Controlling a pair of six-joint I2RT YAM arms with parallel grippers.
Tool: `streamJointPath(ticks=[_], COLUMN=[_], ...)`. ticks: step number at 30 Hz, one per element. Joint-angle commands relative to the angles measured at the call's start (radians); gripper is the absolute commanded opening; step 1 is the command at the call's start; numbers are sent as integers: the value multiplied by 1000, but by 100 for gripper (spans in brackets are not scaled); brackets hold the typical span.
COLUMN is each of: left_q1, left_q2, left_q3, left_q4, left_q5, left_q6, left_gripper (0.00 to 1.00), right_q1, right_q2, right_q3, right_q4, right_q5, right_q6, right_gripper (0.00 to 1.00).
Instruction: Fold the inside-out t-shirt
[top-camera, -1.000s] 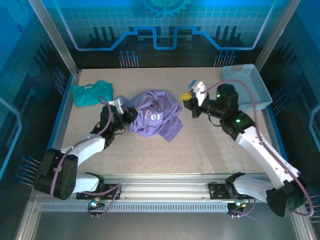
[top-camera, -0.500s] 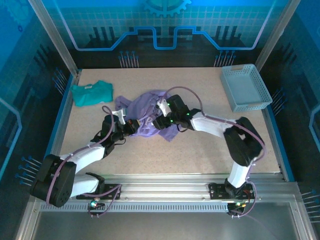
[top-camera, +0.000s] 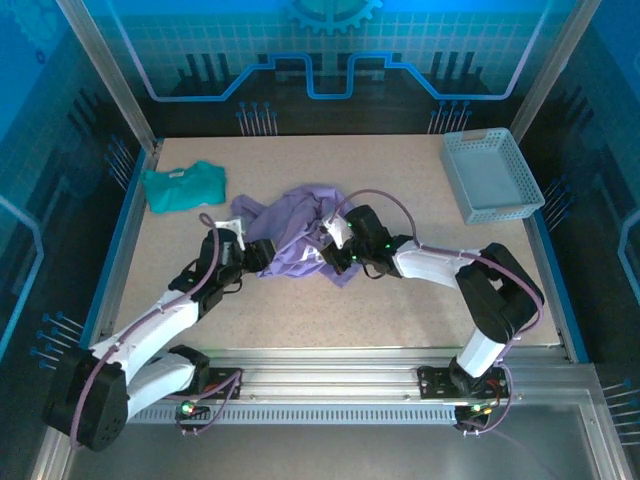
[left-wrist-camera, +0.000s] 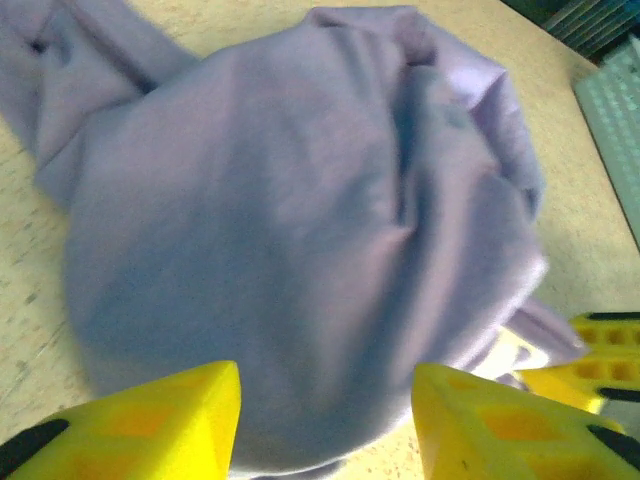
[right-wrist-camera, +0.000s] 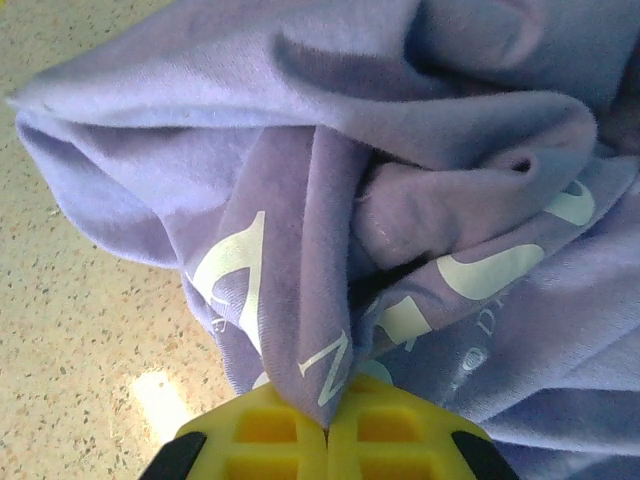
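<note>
Speckled beige table (top-camera: 420, 300), blue-lit panels (top-camera: 330, 40) behind: the inside-out t-shirt (top-camera: 295, 232) lies bunched at mid-table between my two arms, the heap running from far left to near right. The right gripper (right-wrist-camera: 326, 432) is pinched tight on a fold carrying white lettering (right-wrist-camera: 235, 262) at the heap's right side. The left gripper (left-wrist-camera: 325, 425) stands with jaws apart and nothing held, the rounded purple bulge straight ahead and partly between its fingers. I judge the left is the arm placed to take the opposite side.
</note>
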Motion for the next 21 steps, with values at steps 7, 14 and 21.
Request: streamJointPath(ticks=[7,14,21], left_q1=[-134,-141,-106], left_q2=[233,503,550], left_q3=[226,412,543], left_q4=[-48,-71,-116], left_q5=[-23,22,23], left_q6=[275,339,276], left_gripper=[68,64,6], right_q1=[19,19,5], right_q2=[-50,-93,-197], right_q3=[-68,-74,-57], right_q4=[75,48,-51], right_q5=[1,29,146], right_q6=[-20,-24,-74], right_gripper=[0,0,0])
